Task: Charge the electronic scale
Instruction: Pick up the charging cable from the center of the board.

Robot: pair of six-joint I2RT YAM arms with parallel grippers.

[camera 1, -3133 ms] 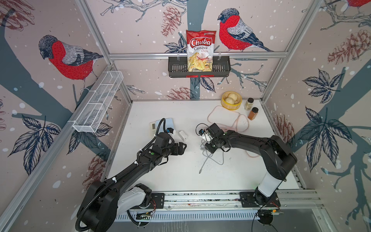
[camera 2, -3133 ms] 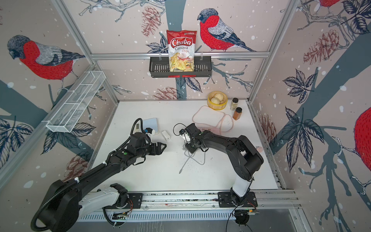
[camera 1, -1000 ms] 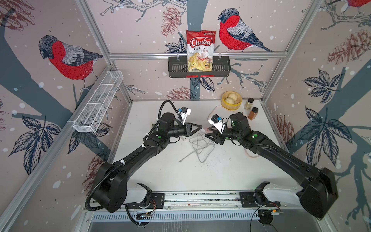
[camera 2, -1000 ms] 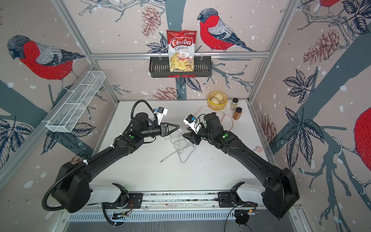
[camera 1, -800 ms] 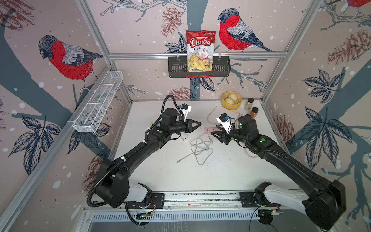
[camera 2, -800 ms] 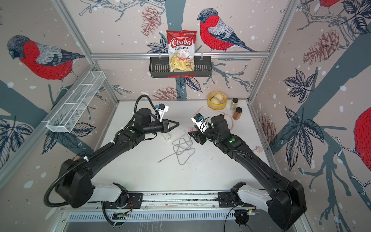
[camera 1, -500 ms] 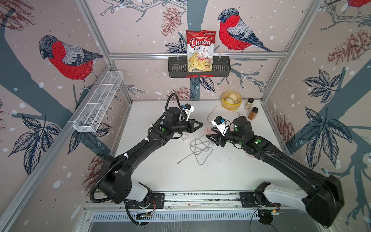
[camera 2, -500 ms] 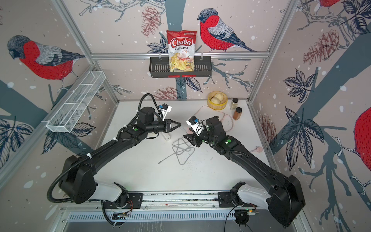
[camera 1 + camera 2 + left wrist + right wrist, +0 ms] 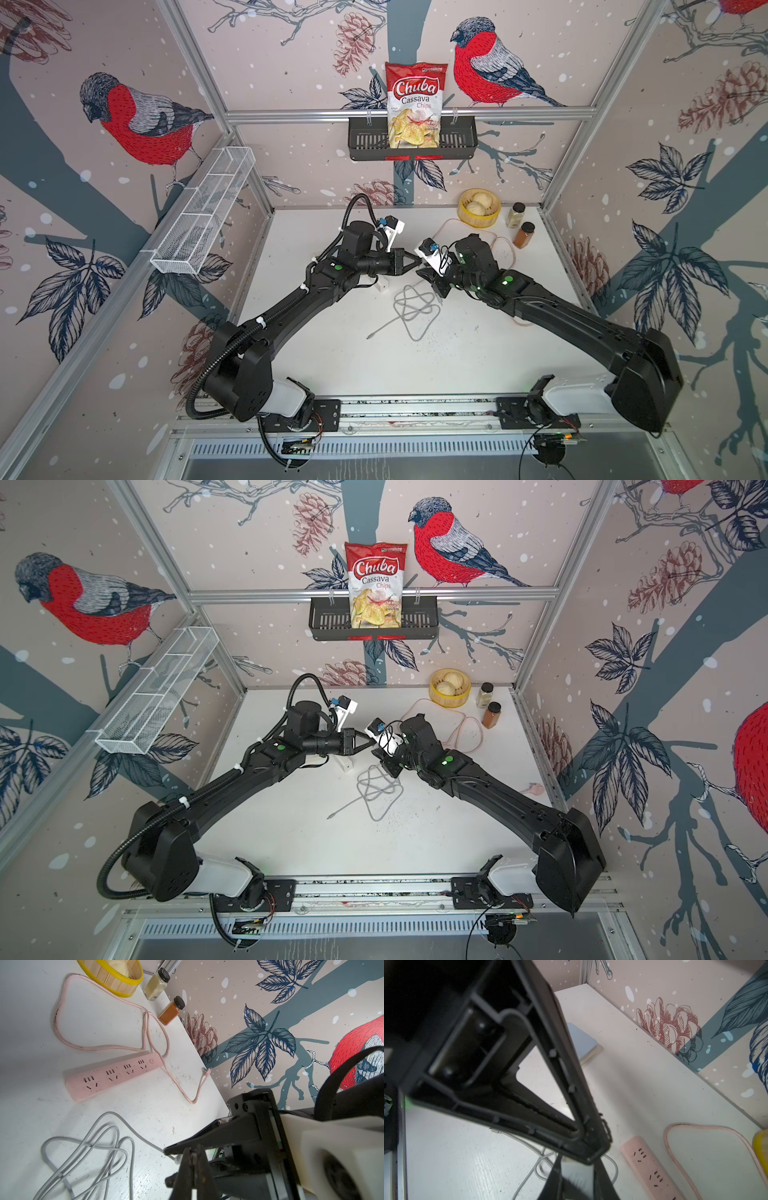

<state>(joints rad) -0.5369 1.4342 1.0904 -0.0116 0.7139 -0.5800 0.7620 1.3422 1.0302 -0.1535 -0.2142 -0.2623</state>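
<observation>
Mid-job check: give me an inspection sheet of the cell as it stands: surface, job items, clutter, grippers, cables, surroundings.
Surface: white tabletop, dark specks.
Job's things: flat cream electronic scale with pale blue platform, only a corner shows, right wrist view; small white charger cube stands by the coil.
Clutter: yellow-rimmed wooden basket, pale spice jar, orange spice jar.
Grippers: left gripper shut, tip beside right gripper; right's state unclear.
Cables: grey cable loosely coiled, one end free; long pink power strip, its plug loose at table edge.
Surroundings: bird-print walls; red chips bag in black wall basket; white mesh shelf.
</observation>
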